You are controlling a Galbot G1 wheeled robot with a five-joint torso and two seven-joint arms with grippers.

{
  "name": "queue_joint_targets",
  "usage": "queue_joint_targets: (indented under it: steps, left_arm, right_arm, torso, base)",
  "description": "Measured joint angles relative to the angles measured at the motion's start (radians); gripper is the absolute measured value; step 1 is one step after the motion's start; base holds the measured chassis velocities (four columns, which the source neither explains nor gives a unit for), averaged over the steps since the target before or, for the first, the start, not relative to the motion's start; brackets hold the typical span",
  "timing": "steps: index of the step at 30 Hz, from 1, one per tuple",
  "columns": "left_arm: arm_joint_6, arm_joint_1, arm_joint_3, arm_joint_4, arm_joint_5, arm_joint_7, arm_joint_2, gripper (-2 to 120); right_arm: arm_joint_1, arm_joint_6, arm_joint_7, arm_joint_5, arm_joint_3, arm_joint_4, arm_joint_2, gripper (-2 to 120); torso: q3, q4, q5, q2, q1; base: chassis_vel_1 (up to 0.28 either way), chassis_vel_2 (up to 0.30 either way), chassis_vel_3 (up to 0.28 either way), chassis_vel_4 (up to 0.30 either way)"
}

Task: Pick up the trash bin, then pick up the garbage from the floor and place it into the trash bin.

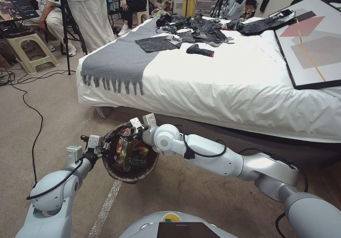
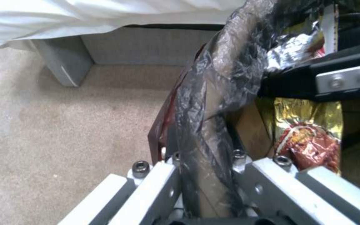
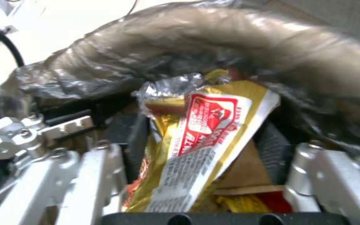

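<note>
The trash bin [image 1: 140,175], its dark bag folded over the rim, hangs above the floor [image 1: 199,195] in front of the bed. My left gripper [image 1: 104,148] is shut on the near-left rim; the left wrist view shows its fingers [image 2: 163,181] clamping the bagged rim [image 2: 213,103]. My right gripper [image 1: 132,133] reaches into the bin from the far side. It is open, with a yellow, red and white wrapper [image 3: 205,134] standing between its fingers [image 3: 92,175] and not pinched. More garbage [image 1: 128,154] lies inside the bin, including a gold and red packet [image 2: 309,137].
A white bed [image 1: 231,89] stands just behind the bin, its leg [image 2: 63,62] close by. On the bed lie a grey throw [image 1: 117,60], black bags and a framed picture [image 1: 312,43]. A black cable [image 1: 35,131] and a pale tape strip [image 1: 106,202] cross the carpet at the left.
</note>
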Motion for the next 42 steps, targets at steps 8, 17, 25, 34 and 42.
queue_joint_targets:
  steps: [8, 17, 25, 34, 42]
  left_arm:
    - [0.0, 0.007, -0.003, -0.011, -0.009, -0.003, 0.012, 0]
    - [0.0, 0.01, -0.003, -0.016, -0.01, -0.003, 0.007, 0]
    - [-0.001, 0.009, -0.002, -0.016, -0.008, -0.001, 0.002, 0]
    - [0.0, 0.011, -0.011, -0.014, -0.004, -0.003, 0.004, 0]
    - [0.001, 0.009, -0.01, -0.005, -0.002, -0.002, 0.003, 0]
  right_arm:
    - [-0.003, -0.01, 0.001, 0.001, 0.012, 0.03, -0.026, 91]
    - [-0.001, -0.019, 0.005, -0.001, 0.017, 0.057, -0.063, 100]
    - [-0.001, -0.024, 0.005, -0.003, 0.029, 0.078, -0.092, 100]
    - [0.014, -0.028, 0.014, 0.005, 0.077, 0.159, -0.165, 100]
    - [-0.022, -0.033, 0.023, 0.039, 0.214, 0.315, -0.282, 100]
  torso:
    - [0.0, 0.0, 0.0001, 0.0, 0.0]
    - [0.0, 0.0, 0.0001, 0.0, 0.0]
    - [0.0, 0.0, 0.0001, 0.0, 0.0]
    - [0.0, 0.0001, 0.0001, 0.0, 0.0]
    - [0.0, -0.0003, 0.0004, 0.0, 0.0]
  base:
    - [0.0, 0.0, 0.0, 0.0]
    - [0.0, 0.0, 0.0, 0.0]
    - [0.0, 0.0, 0.0, 0.0]
    - [0.0, 0.0, 0.0, 0.0]
    - [0.0, 0.0, 0.0, 0.0]
